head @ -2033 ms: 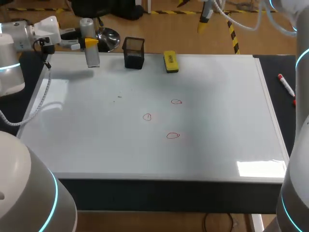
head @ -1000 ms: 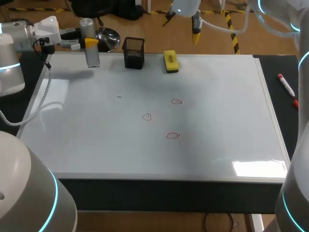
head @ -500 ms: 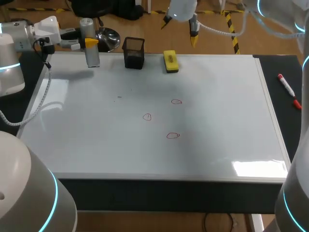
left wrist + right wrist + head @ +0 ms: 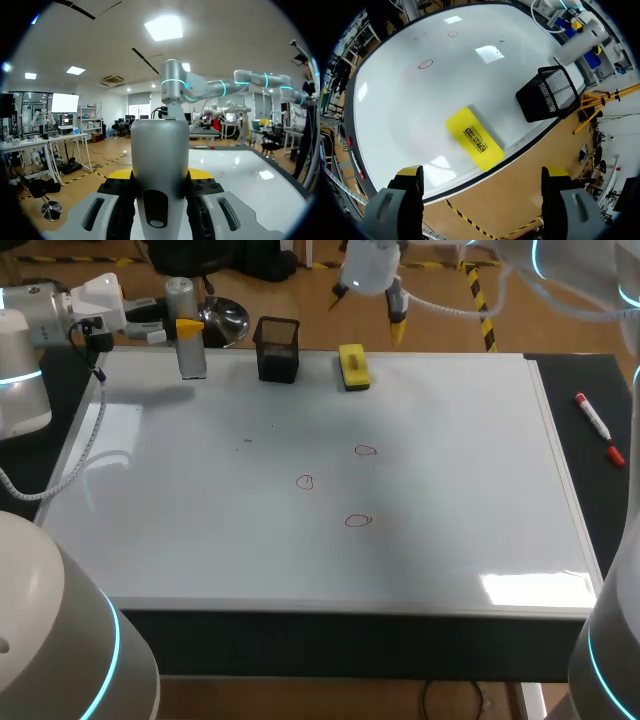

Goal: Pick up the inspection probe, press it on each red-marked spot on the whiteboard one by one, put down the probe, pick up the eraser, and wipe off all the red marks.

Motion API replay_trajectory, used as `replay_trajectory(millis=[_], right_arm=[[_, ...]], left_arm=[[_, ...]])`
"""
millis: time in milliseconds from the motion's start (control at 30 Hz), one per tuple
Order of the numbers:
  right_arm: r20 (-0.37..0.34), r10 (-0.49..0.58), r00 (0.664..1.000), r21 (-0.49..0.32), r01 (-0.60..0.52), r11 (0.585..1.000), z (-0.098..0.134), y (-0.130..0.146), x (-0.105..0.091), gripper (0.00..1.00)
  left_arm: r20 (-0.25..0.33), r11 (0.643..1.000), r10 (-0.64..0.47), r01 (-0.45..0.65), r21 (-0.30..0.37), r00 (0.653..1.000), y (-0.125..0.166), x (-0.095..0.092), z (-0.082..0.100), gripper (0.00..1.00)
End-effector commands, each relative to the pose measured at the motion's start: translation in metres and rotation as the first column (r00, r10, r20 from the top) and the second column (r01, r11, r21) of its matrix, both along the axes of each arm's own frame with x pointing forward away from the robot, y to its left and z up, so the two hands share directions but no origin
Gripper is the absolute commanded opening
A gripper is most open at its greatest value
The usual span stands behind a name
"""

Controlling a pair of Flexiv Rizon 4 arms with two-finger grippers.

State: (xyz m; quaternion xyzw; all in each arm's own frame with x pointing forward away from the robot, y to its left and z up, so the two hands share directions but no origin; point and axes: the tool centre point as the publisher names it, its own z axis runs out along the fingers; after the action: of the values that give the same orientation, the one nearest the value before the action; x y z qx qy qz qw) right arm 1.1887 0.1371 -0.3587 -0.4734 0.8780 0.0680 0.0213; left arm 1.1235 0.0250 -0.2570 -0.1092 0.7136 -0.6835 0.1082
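Over the whiteboard [image 4: 450, 540], at its far edge, my right gripper [image 4: 481, 171] hangs spread, so I judge the eraser pickup is in hand; next it must drop squarely. My left gripper [image 4: 185, 328] pinches the probe [image 4: 159, 170] upright at the far left corner. The right wrist view alone shows the eraser [image 4: 474, 138] centred ahead of the fingers; three marks [image 4: 305, 482] stand unwiped

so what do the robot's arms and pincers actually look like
Both arms are fat, rounded white links with glowing cyan rings at the joints: left arm, right arm. A ribbed white cable runs along the left one. The left pincer and right pincer have grey fingers with bright yellow tips.
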Motion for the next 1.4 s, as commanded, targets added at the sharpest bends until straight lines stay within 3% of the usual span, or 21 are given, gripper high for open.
replay_trajectory(millis=[33, 333, 767, 1000, 1400], right_arm=[[0.016, 0.014, 1.000, -0.042, -0.013, 0.999, -0.012, 0.011, -0.002, 1.00], [0.013, 0.103, 0.995, 0.012, -0.103, 0.995, -0.038, 0.021, -0.012, 1.00], [-0.025, 0.291, 0.956, -0.042, -0.292, 0.955, -0.070, 0.027, -0.024, 1.00], [-0.037, 0.375, 0.926, -0.082, -0.377, 0.922, -0.072, 0.023, -0.027, 1.00], [0.025, 0.451, 0.892, -0.066, -0.448, 0.891, -0.069, 0.014, -0.033, 1.00]], left_arm=[[0.002, 1.000, 0.003, -0.003, 0.000, 1.000, -0.001, -0.001, 0.001, 0.00], [0.002, 1.000, 0.003, -0.003, 0.000, 1.000, -0.001, -0.001, 0.001, 0.00], [0.002, 1.000, 0.003, -0.003, 0.000, 1.000, -0.001, -0.001, 0.001, 0.00], [0.002, 1.000, 0.003, -0.003, 0.000, 1.000, -0.001, -0.001, 0.001, 0.00], [0.002, 1.000, 0.003, -0.003, 0.000, 1.000, -0.001, -0.001, 0.001, 0.00]])
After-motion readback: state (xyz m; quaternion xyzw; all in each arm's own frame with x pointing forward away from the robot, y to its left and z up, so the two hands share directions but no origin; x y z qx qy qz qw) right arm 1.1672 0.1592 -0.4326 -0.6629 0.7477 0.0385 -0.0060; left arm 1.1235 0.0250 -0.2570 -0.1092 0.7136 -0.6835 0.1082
